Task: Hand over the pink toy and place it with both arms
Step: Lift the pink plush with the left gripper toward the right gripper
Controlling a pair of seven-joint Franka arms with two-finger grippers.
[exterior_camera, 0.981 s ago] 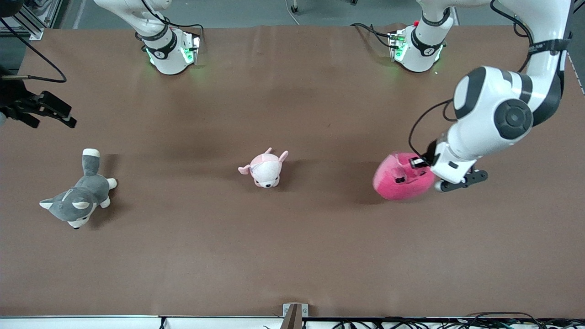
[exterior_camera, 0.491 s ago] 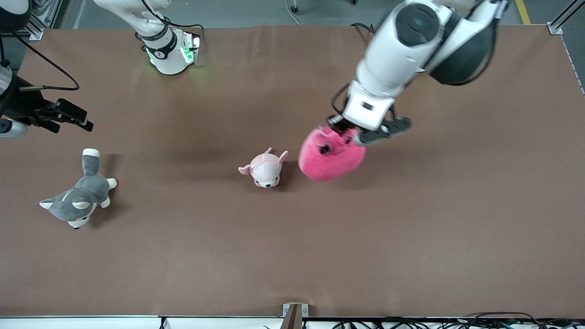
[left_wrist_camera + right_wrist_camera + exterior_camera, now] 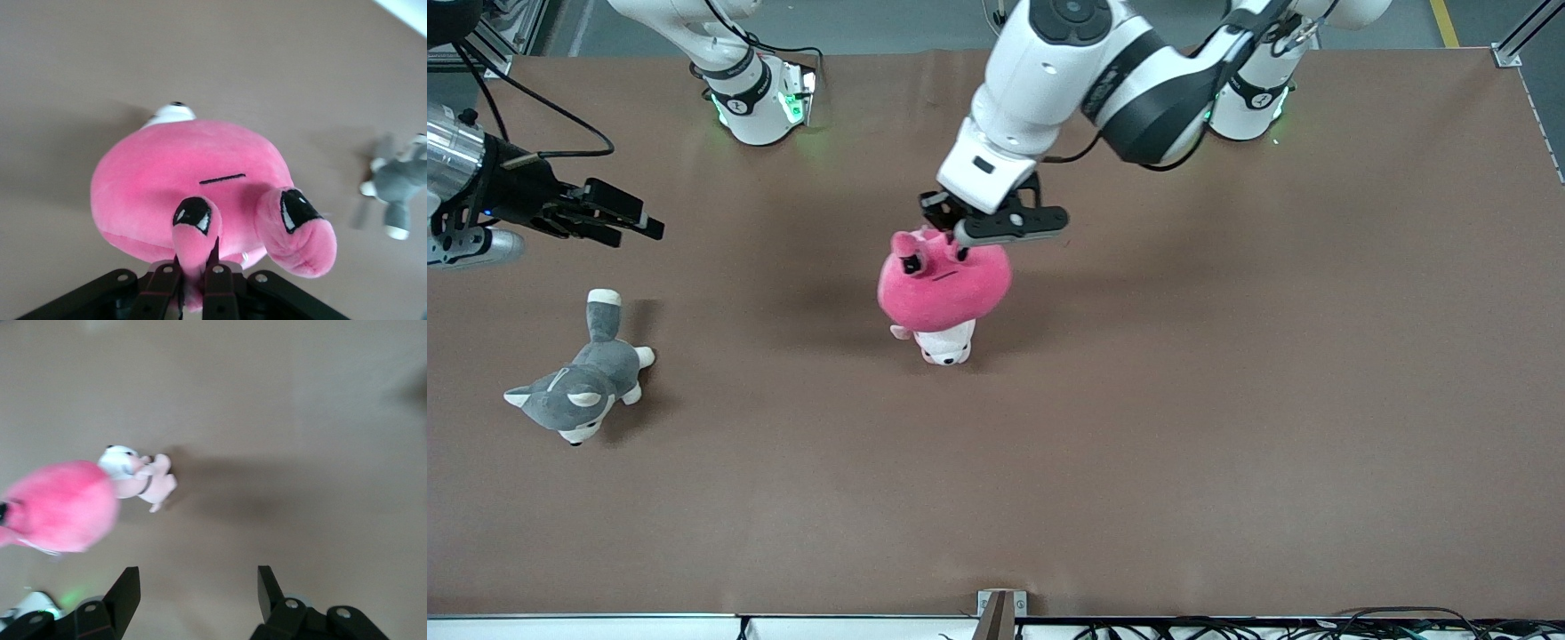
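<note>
left claw clamped on round magenta plush toy, aloft mid-table | right claw wide, empty, toward right-arm end

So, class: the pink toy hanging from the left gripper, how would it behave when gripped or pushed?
The pink toy is plush, so probably soft and squashy. It hangs from the left gripper by one small pinched part, so it seems light. Its rounded body might wobble or roll a little when put down.
</note>
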